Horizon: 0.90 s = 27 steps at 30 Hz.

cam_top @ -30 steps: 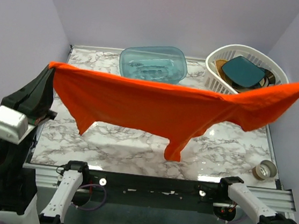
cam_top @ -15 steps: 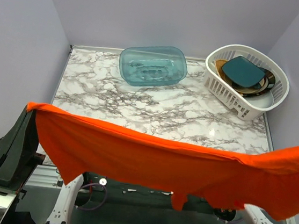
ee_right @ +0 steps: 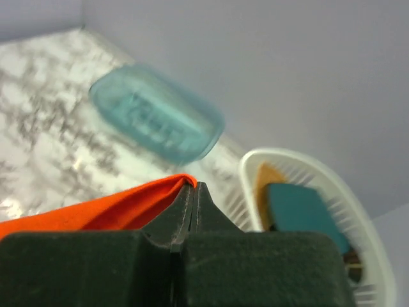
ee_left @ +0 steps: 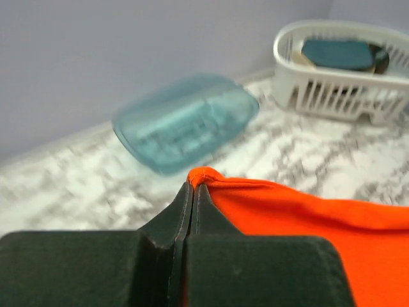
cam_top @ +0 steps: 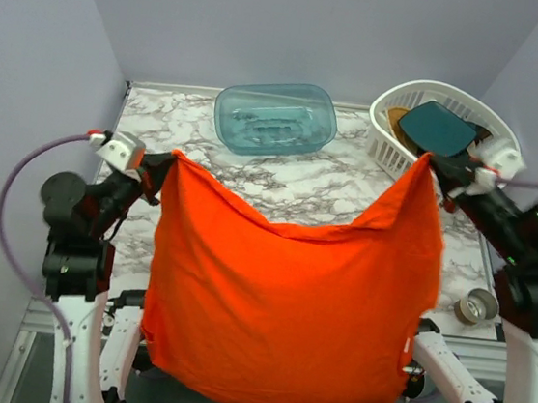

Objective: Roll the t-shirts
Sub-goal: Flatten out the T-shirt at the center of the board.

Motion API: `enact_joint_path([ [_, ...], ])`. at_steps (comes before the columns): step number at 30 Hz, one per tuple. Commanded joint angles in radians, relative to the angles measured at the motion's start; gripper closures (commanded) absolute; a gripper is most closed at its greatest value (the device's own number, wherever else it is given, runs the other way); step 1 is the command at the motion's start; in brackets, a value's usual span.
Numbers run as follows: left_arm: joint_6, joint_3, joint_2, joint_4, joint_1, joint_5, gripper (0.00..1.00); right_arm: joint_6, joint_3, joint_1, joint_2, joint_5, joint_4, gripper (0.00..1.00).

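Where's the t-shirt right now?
In the top view, the t-shirt hangs centre-frame, pinched at its upper corners by the left end effector and right end effector.

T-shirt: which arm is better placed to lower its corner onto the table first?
Probably left. The left claw grips its t-shirt corner over open marble table; the right claw grips its corner right beside the white basket, so it has less room there.

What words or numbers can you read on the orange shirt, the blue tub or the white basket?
None: no word, label or number can be read in any view.
orange t-shirt: plain fabric, no print showing.
teal tub: faint raised marks, too blurred to read.
white basket: no label showing.
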Motion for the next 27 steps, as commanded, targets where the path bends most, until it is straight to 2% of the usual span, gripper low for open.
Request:
enact_joint_path([
  [1,-0.024,-0.303,0.008,-0.016,0.006,0.119,1.0,0.067,-0.372,-0.007,0.025,-0.155,0.024,0.99],
  [4,0.028,-0.449,0.114,0.058,-0.026,0.105,1.0,0.028,-0.525,-0.005,0.103,-0.144,0.094,0.99],
  [5,0.04,-0.475,0.151,0.108,-0.041,0.058,1.0,0.017,-0.546,-0.007,0.186,-0.117,0.119,0.99],
  [10,0.088,-0.541,0.456,0.3,-0.081,-0.041,1.0,0.008,-0.547,-0.004,0.48,0.016,0.266,0.99],
  [12,0.087,-0.523,0.545,0.364,-0.081,-0.068,1.0,0.031,-0.482,-0.004,0.608,0.109,0.295,1.0],
  [16,0.073,-0.419,0.763,0.44,-0.079,-0.126,1.0,0.015,-0.331,-0.005,0.784,0.179,0.332,1.0],
  [22,0.08,-0.302,0.915,0.506,-0.078,-0.195,1.0,-0.02,-0.105,-0.005,1.007,0.314,0.37,1.0],
  [27,0.093,-0.242,0.987,0.509,-0.067,-0.206,1.0,-0.098,-0.025,-0.001,1.111,0.357,0.366,1.0],
])
